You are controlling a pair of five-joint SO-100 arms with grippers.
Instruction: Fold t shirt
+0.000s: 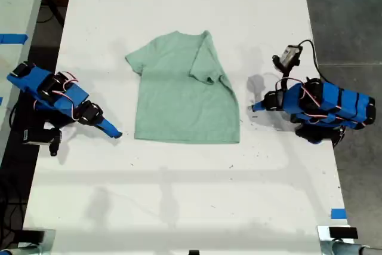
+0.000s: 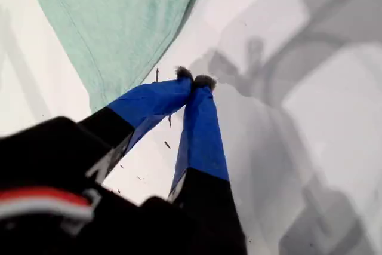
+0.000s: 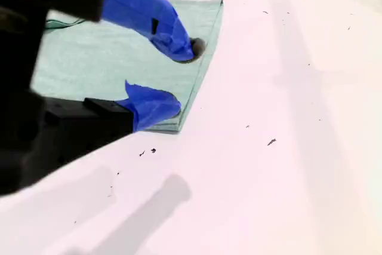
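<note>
Exterior view: t shirt (image 1: 182,97) lies mid-counter (image 1: 179,195), one sleeve folded in. First wrist view: my first claw (image 2: 196,79) closed, empty, beside the hem. Second wrist view: my second claw (image 3: 185,79) apart near a corner; likely grips next.

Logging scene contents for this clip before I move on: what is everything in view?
t-shirt: one, pale mint green, middle of the table, one sleeve folded inward.
table: one, white, under the shirt and both arms.
tape strips: three, blue, two at the exterior view's left edge, one near its lower right corner.
my first gripper: one, blue, shut, just off the shirt's edge at the exterior view's right.
my second gripper: one, blue, open, at the shirt's lower left corner in the exterior view.
</note>
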